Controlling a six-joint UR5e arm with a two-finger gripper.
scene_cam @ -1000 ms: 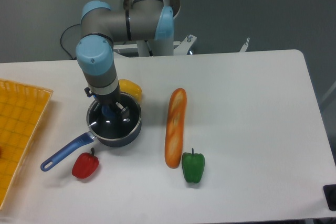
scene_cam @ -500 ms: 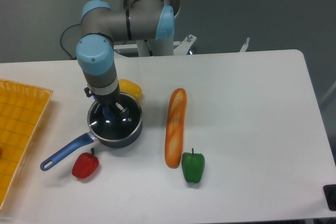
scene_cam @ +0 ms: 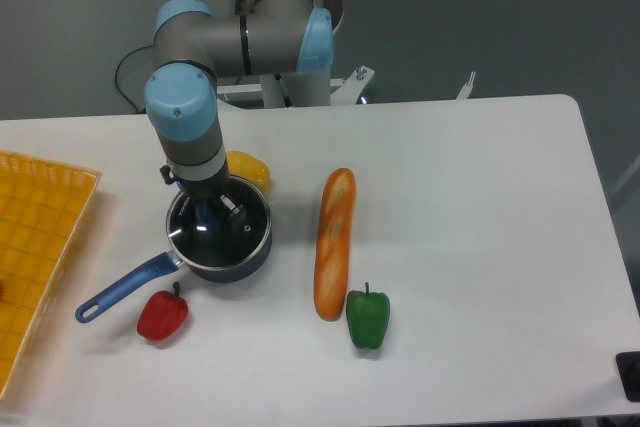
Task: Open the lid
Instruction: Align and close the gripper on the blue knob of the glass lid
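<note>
The fingers of the gripper reach down onto the middle of the lid, set on either side of its blue knob; the arm's wrist hides most of them, so whether they are pressed onto the knob or stand slightly apart from it cannot be told. The lid lies flat on the dark saucepan, its thin metal rim matching the pan's edge, near the left part of the white table. The pan's blue handle runs down and to the left. A red pepper sits just below the pan, beside the handle. A yellow pepper lies just behind the pan, partly hidden by the arm. To the right, apart from the pan, a long baguette lies nearly lengthwise toward the camera, and a green pepper sits just beside its near end. A yellow tray is at the table's left edge.
</note>
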